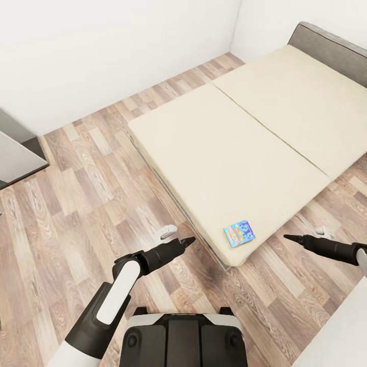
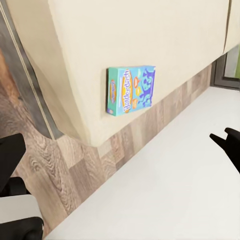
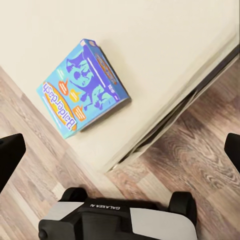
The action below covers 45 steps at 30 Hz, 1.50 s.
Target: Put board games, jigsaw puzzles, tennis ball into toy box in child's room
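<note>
Left pincer (image 1: 187, 239) out over the wooden floor (image 1: 76, 204), just short of the near corner of the bed (image 1: 214, 153), fingers drawn together to a dark point in the head view, nothing held; in its own wrist view dark fingertips (image 2: 227, 140) at the frame edges, so how far open, hard to tell. Right pincer (image 1: 291, 237) level with it on the other side of that corner, also over the floor, also tapering to a point and empty-handed; in its wrist view two dark fingertips (image 3: 10, 155) well apart at opposite edges with nothing between, so apparently open. Between the two pincers, closer to neither by much, a small blue board game (image 1: 239, 233) lying flat on the beige mattress right at the near corner of the bed, clear of both pincers and untouched. Lettered "Balderdash" on its lid, seen plainly from the right wrist (image 3: 82, 87) and again from the left (image 2: 130, 90). Beyond it, bare mattress up to the grey headboard (image 1: 331, 48). Robot's own dark base (image 1: 183, 336) below, close to the bed's corner. White walls behind, and a grey piece of furniture (image 1: 18, 148) at the far left edge.
</note>
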Motion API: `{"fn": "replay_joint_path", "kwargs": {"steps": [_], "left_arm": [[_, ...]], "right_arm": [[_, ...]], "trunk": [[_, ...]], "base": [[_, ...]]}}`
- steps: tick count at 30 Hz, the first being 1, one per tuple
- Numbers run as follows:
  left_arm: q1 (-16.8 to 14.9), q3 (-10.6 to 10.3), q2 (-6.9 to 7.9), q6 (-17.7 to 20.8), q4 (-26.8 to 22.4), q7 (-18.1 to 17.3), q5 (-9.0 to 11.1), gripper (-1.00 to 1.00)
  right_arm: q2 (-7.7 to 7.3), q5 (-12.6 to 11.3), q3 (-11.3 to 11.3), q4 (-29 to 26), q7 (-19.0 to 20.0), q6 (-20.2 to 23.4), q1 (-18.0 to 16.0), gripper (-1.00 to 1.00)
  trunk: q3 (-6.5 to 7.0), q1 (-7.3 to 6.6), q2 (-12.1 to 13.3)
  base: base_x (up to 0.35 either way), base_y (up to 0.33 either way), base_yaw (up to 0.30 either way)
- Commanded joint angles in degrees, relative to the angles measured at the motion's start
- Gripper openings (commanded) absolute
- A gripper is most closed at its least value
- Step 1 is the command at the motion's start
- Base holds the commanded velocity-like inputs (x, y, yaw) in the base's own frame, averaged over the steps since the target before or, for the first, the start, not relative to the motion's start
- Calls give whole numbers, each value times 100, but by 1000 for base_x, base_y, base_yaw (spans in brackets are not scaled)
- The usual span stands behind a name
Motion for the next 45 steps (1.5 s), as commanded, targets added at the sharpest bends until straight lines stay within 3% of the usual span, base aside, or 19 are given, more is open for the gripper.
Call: {"fn": "replay_joint_path", "kwargs": {"steps": [1, 15, 27, 45], "left_arm": [[-1, 0, -1, 16, -6, 54, 60, 100], [12, 5, 4, 8, 3, 55, 56, 100], [20, -1, 5, 2, 6, 56, 56, 100], [-22, -35, -18, 40, -51, 188, 97, 100]], "right_arm": [[9, -9, -6, 1, 10, 30, -4, 100], [56, 8, 11, 25, -1, 25, 1, 100], [60, 16, 23, 49, -2, 25, 0, 100], [62, 24, 33, 55, -2, 25, -6, 100]], "trunk": [[-6, 3, -9], [-6, 3, -9], [-6, 3, -9], [-6, 3, -9]], "base": [[10, 6, -49], [144, 104, -73], [206, 154, -262], [29, 21, -285]]}}
